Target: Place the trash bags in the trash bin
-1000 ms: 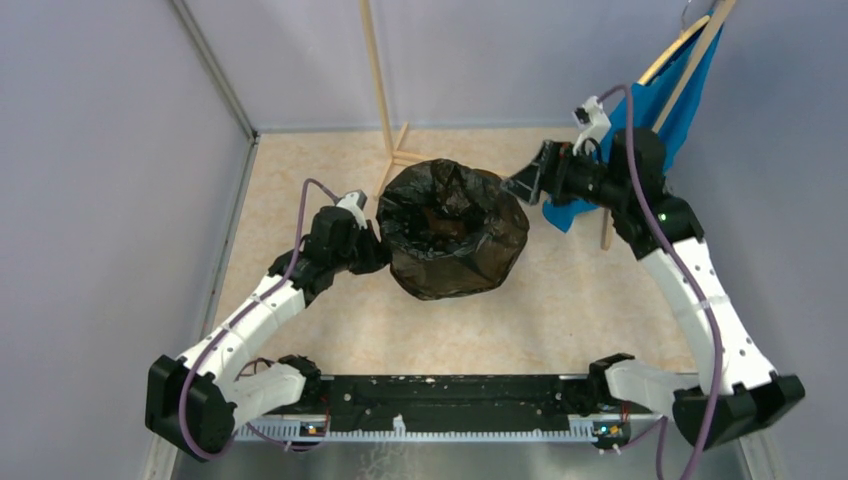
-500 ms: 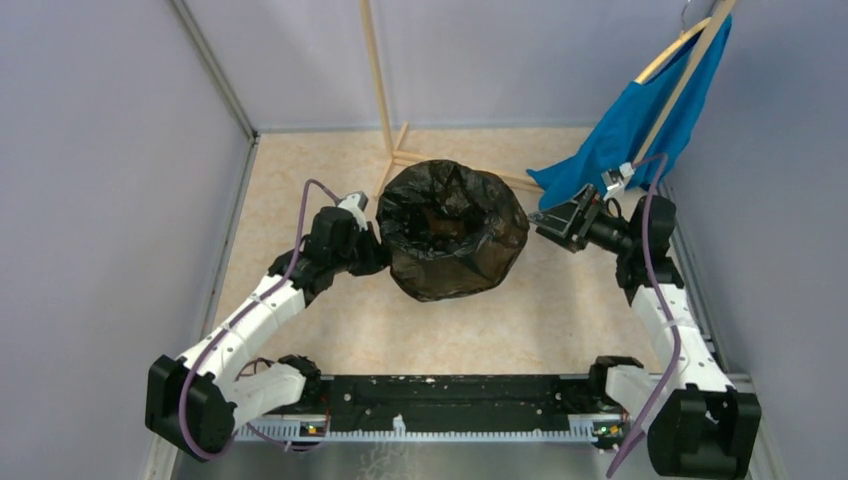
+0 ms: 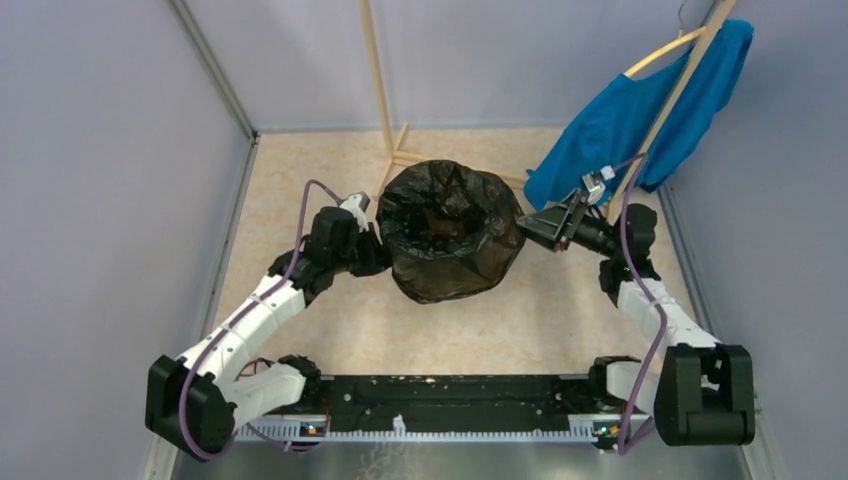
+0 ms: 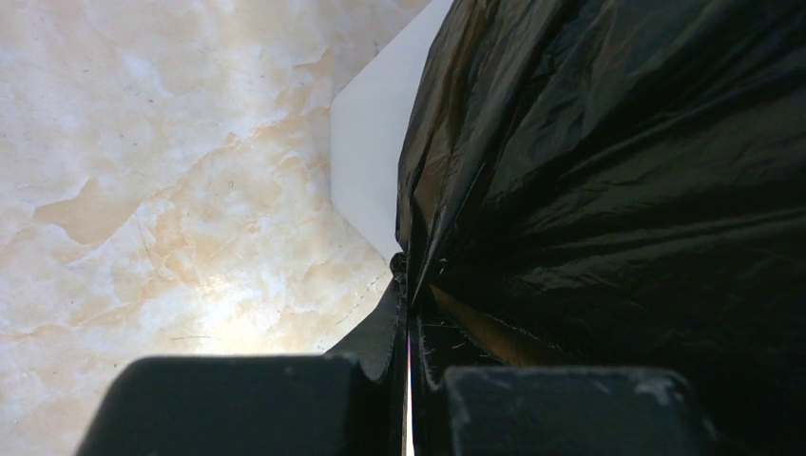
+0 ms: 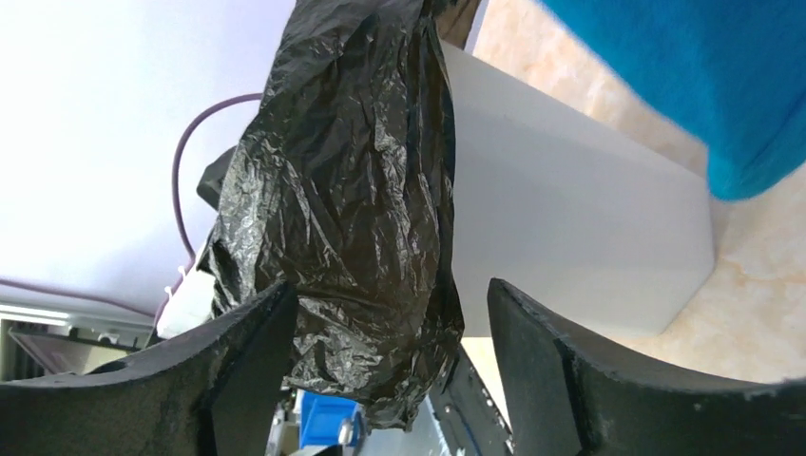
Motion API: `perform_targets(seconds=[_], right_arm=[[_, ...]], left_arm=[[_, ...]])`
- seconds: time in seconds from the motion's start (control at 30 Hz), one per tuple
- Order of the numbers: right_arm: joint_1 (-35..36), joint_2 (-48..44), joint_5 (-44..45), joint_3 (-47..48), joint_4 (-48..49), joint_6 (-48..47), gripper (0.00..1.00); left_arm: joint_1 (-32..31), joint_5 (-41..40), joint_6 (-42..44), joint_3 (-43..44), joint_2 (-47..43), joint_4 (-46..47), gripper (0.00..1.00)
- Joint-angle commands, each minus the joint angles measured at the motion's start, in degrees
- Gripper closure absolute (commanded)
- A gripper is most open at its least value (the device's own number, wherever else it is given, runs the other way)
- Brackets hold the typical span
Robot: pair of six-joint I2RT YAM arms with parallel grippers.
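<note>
The black trash bag (image 3: 455,235) lines the trash bin and folds out over its rim, hiding the bin in the top view. The bin's white wall shows in the left wrist view (image 4: 373,161) and the right wrist view (image 5: 570,218). My left gripper (image 3: 378,248) is at the bin's left side, shut on a fold of the bag (image 4: 618,171). My right gripper (image 3: 525,222) is open at the bin's right rim. In the right wrist view its jaws (image 5: 390,290) stand either side of the hanging bag edge (image 5: 352,190) without pinching it.
A blue cloth garment (image 3: 640,120) hangs on a wooden hanger at the back right, just behind my right arm. A wooden rack (image 3: 378,80) stands behind the bin. Grey walls close the left, back and right sides. The floor is beige marbled.
My right arm came down and away from the blue garment, staying by the bin's right rim. The garment swung back up on its hanger. The left arm has not moved.
</note>
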Motion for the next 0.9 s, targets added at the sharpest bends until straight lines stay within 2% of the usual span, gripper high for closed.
perform_targets(seconds=[0.0,0.07,0.13,0.27,0.63,0.87], right_arm=[[2.45,1.99,0.45,-1.82,13.68,4.27,0.36],[2.47,2.57,1.01,-2.68,15.78,5.41,0.54],[2.47,3.13,1.48,-2.79,13.31,3.11,0.71],[2.60,4.68,1.80,-3.88,11.64,0.24,0.98],[6.40,9.42,8.14,-3.33,-2.99,-15.84,1.00],[8.00,15.89,10.07,-2.47,-5.65,-20.35,1.00]], left_arm=[[0.35,2.13,-0.41,2.12,-0.07,1.51,1.00],[0.36,2.12,-0.67,2.11,-0.22,1.62,1.00],[0.32,2.26,-0.88,2.05,-0.28,1.80,1.00],[0.32,2.51,-1.13,1.91,-0.42,1.63,1.00],[0.33,3.51,-2.98,-1.97,1.18,3.27,1.00],[0.31,2.64,-4.10,-6.97,1.91,4.91,1.00]])
